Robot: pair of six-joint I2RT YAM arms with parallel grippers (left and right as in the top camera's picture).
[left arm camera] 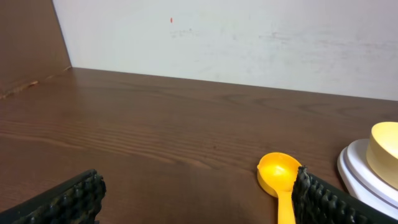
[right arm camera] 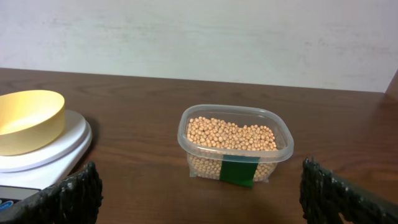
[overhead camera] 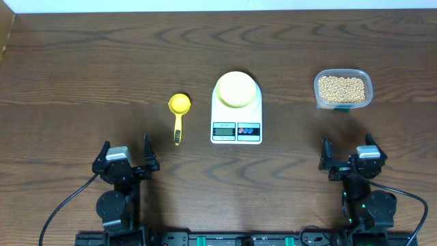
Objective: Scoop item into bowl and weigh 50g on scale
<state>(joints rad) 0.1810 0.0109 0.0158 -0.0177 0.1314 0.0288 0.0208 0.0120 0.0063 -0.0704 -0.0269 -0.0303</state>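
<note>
Overhead, the display on the scale (overhead camera: 236,117) is unreadably small. The left wrist view's right edge crops the bowl (left arm camera: 385,144), and a finger pad (left arm camera: 323,202) overlaps the yellow scoop (left arm camera: 278,174).

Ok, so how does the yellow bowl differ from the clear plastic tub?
The bowl is round and opaque pale yellow; the tub is rounded-square and clear, with a green label. The bowl is empty; the tub is full of beans. The bowl sits on the scale; the tub stands directly on the table. Both are upright and open-topped.
</note>
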